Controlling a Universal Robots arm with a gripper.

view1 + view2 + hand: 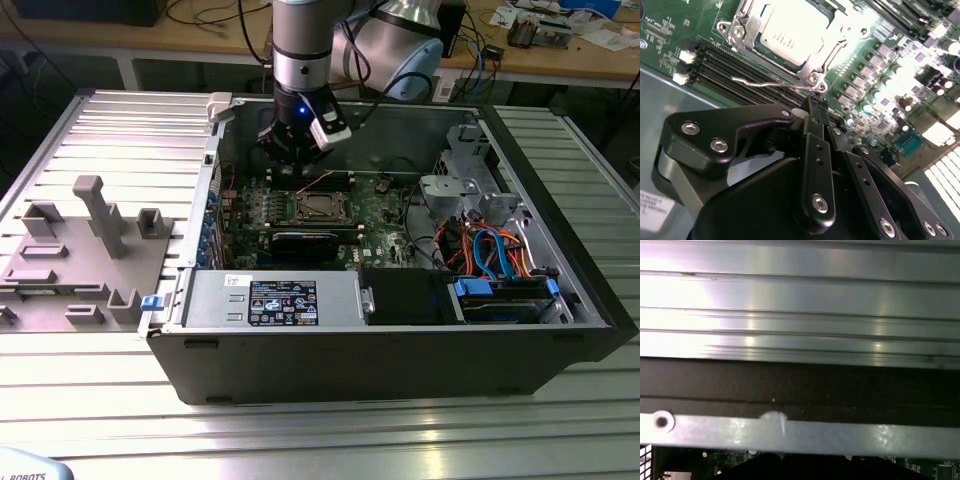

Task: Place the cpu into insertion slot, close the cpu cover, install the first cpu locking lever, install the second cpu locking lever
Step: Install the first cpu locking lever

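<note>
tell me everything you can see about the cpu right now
The cpu is a flat square chip with a dull silver-grey metal top bearing faint print. It lies flat in the insertion slot on the green motherboard, framed by the silvery cpu cover, which lies down around its edges. The gripper hovers beside the socket, not touching the chip.

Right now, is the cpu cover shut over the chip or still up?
Shut. In the second wrist view the cpu cover lies flat around the cpu in the insertion slot, while a wire lever beside it is still unlatched, near the gripper.
</note>
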